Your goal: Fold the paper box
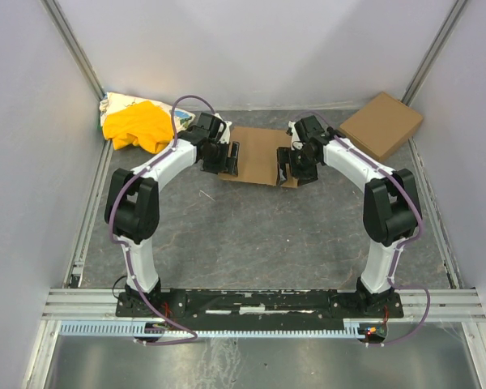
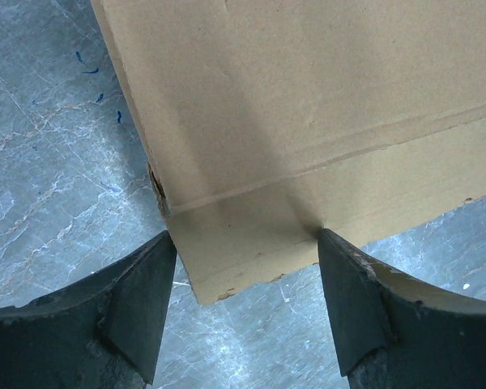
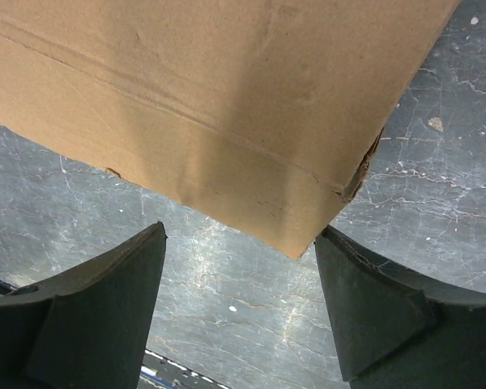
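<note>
The paper box (image 1: 257, 154) lies mostly folded up on the grey table between my two arms. It is plain brown cardboard with creases. My left gripper (image 1: 227, 158) hangs over its left end, open. In the left wrist view the box's near corner flap (image 2: 251, 243) reaches between the spread fingers (image 2: 142, 300), with nothing pinched. My right gripper (image 1: 290, 166) hangs over the right end, open too. In the right wrist view a creased corner of the box (image 3: 227, 121) points toward the gap between its fingers (image 3: 373, 308).
A second brown cardboard box (image 1: 381, 125) lies at the back right near the wall. A yellow-and-white cloth bundle (image 1: 139, 123) sits at the back left corner. Grey walls close in on three sides, and a metal rail (image 1: 259, 301) runs along the near edge.
</note>
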Available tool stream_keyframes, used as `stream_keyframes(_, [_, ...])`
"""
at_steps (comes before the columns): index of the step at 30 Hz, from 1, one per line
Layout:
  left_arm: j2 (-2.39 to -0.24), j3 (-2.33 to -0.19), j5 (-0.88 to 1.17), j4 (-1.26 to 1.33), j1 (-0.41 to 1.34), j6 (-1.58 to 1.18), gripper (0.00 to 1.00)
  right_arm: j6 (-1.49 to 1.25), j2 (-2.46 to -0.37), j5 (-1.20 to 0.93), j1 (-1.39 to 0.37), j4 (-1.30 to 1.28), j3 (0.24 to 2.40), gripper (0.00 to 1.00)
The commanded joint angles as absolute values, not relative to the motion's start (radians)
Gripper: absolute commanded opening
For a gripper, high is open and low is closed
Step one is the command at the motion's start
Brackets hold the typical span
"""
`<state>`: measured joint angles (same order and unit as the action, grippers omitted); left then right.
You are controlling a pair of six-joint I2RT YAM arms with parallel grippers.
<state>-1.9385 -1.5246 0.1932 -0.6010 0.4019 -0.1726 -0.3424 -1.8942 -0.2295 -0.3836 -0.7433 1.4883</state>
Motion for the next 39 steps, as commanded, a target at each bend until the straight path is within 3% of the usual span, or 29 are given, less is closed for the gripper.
stream_keyframes(1, [-1.937,-1.584,0.206,-0.651,0.411,-0.112,0.77,-0.331,-1.882,-0.267,-0.377,-0.753,1.540,0.82])
stream_keyframes(15, [-1.922,-1.598,0.206,-0.673,0.409,-0.094,0.77,-0.325,-1.874,-0.289,-0.366,-0.777,1.551,0.82])
stream_keyframes(22, [-1.921,-1.501,0.077,-0.526,0.411,-0.102,0.84,-0.314,-1.855,-0.160,-0.367,-0.606,1.454,0.99])
stream_keyframes(30, [-1.947,-1.394,0.105,-0.339,0.410,-0.141,0.83,-0.326,-1.878,-0.137,-0.366,-0.483,1.403,0.99])
stream_keyframes(39, [-1.920,-1.386,0.160,-0.323,0.410,-0.155,0.83,-0.333,-1.888,-0.168,-0.366,-0.477,1.396,0.96])
